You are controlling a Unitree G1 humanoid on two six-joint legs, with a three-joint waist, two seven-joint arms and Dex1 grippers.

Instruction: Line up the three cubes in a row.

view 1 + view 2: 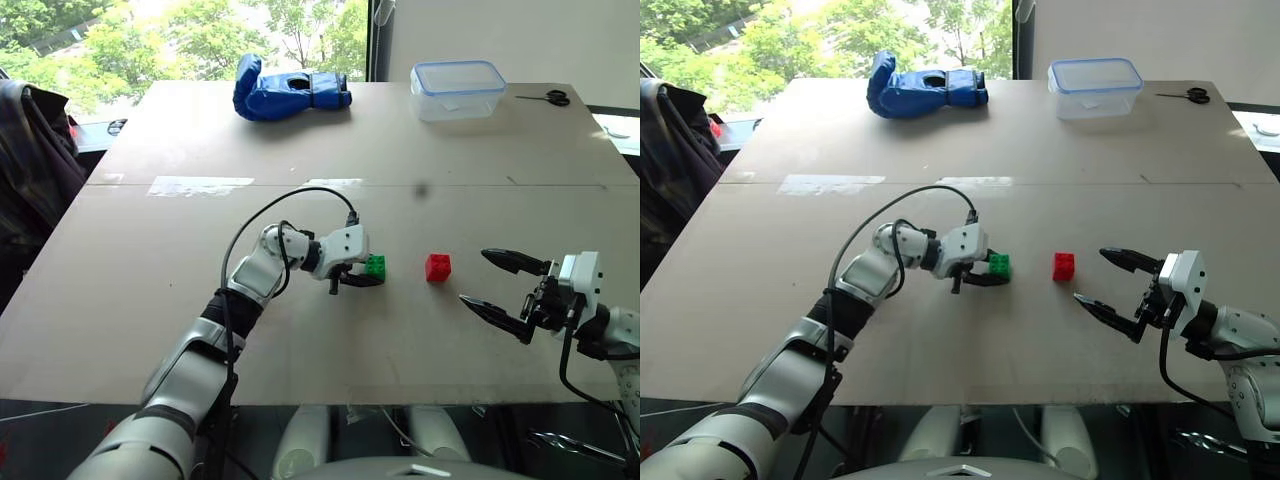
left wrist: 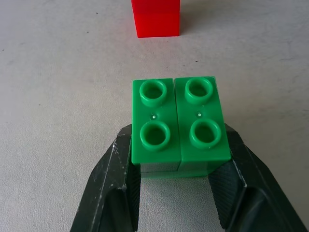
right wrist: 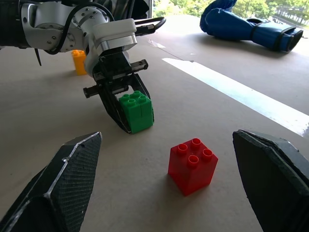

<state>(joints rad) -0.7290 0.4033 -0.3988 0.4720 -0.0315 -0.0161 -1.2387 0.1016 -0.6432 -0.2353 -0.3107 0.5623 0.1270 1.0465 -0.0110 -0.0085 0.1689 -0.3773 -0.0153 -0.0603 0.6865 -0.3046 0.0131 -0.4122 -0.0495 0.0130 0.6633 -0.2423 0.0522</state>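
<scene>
Head view — left end effector (image 1: 362, 278) grasping green cube (image 1: 375, 265); right end effector (image 1: 503, 287) released, level

Blue glove (image 1: 290, 90), lidded clear box (image 1: 457, 90), scissors (image 1: 546, 97), table (image 1: 150, 280)

The yellow cube (image 3: 78, 62) showed only in part in the right wrist view, its near side covered by the left arm (image 3: 53, 26). In the head views that arm stood in front of it. The red cube (image 2: 155, 18) was cut off by the edge of the left wrist view, so its studs were out of sight. The lower sides of the green cube (image 2: 179, 126) were hidden behind the left gripper (image 2: 176, 186) fingers (image 2: 116, 188). The scissors (image 1: 545, 97) at the far edge of the table (image 1: 150, 300) were too small to make out in detail. The right gripper's (image 3: 169, 186) fingers (image 3: 63, 186) ran off the picture's edge.
</scene>
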